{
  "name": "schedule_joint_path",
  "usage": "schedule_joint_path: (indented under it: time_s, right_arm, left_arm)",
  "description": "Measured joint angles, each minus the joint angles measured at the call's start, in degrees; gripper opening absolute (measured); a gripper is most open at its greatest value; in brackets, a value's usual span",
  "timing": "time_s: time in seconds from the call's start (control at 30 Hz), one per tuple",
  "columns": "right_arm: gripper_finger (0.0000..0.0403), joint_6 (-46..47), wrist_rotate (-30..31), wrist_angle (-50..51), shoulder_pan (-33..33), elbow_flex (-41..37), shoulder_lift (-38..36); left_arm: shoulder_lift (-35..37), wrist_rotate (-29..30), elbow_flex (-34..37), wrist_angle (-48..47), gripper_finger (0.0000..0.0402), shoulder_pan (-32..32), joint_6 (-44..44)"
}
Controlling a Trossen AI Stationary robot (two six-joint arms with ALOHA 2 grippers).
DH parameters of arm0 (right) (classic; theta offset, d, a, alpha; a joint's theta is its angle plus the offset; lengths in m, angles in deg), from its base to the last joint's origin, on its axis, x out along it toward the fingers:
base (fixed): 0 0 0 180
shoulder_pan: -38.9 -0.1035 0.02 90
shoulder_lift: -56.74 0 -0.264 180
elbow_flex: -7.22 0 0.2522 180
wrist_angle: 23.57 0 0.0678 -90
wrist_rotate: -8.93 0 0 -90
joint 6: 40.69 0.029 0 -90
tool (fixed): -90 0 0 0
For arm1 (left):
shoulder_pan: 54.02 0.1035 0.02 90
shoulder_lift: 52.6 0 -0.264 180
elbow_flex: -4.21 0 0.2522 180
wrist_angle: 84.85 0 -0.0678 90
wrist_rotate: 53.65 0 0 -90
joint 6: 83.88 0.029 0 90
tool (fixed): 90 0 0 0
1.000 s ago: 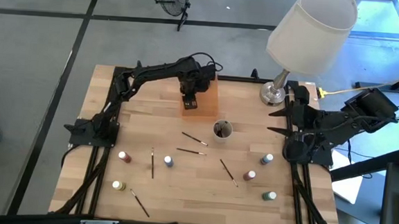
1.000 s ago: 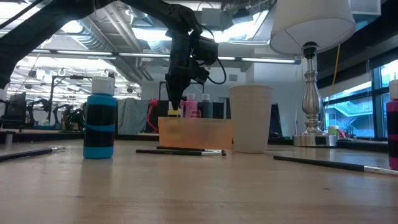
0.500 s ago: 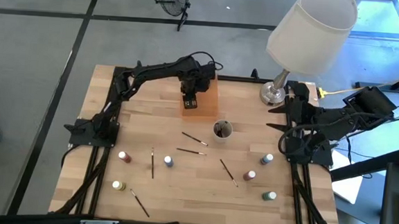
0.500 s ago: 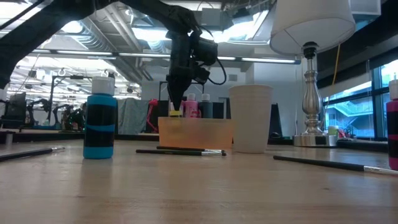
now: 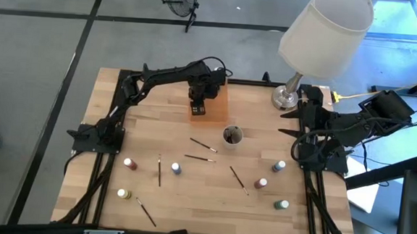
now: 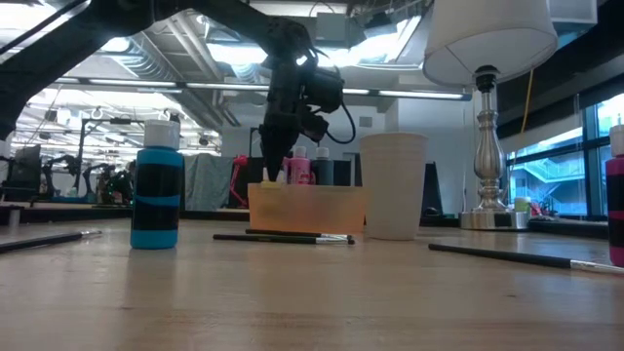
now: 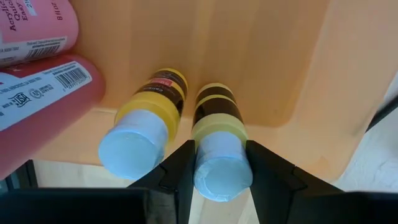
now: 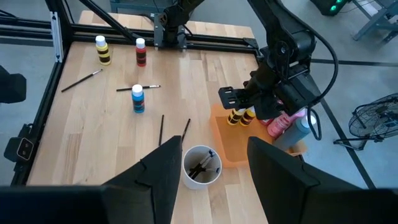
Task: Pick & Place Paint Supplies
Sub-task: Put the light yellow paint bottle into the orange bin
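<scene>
The left pincer [image 5: 197, 107] hangs over the orange tray [image 5: 219, 103] at about 12 o'clock on the wooden surface [image 5: 189, 196], its two dark fingers [image 7: 176, 176] clamped on the white cap of a yellow paint bottle [image 7: 219, 149]. In the left wrist view that bottle stands just beside a second yellow bottle [image 7: 146, 128] inside the tray, with two pink bottles [image 7: 37, 74] lying close by at the tray's edge. In the low view the pincer [image 6: 273, 175] points straight down at the tray [image 6: 307, 209], which sits next to a pale cup [image 6: 393, 185].

The right pincer [image 5: 289, 126] waits at the 3 o'clock edge of the surface, its fingers [image 8: 163, 171] spread apart and holding nothing.

The round grey cup [image 5: 232, 136] stands near the centre, just toward 5 o'clock from the tray, with brushes standing in it. Loose paintbrushes [image 5: 199, 158] lie scattered around the middle and toward 6 o'clock. A blue bottle [image 5: 175, 168] and a pink-red bottle [image 5: 129, 163] stand toward 8 o'clock, and a yellow one [image 5: 122, 194] at 7 o'clock. Toward 4 o'clock stand a blue bottle [image 5: 279, 166], a red bottle [image 5: 261, 184] and a green bottle [image 5: 281, 205]. A table lamp [image 5: 325, 37] rises at 1 o'clock.
</scene>
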Motion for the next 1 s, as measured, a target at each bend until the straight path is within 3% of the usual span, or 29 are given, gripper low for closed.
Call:
schedule_joint_path:
  time_s: [1.0]
  right_arm:
    - [0.0187,-0.01,0.04,0.23,0.0,-0.01,0.0]
  left_arm:
    - [-0.14,2.52,0.07,2.93,0.0119,2.98,-0.61]
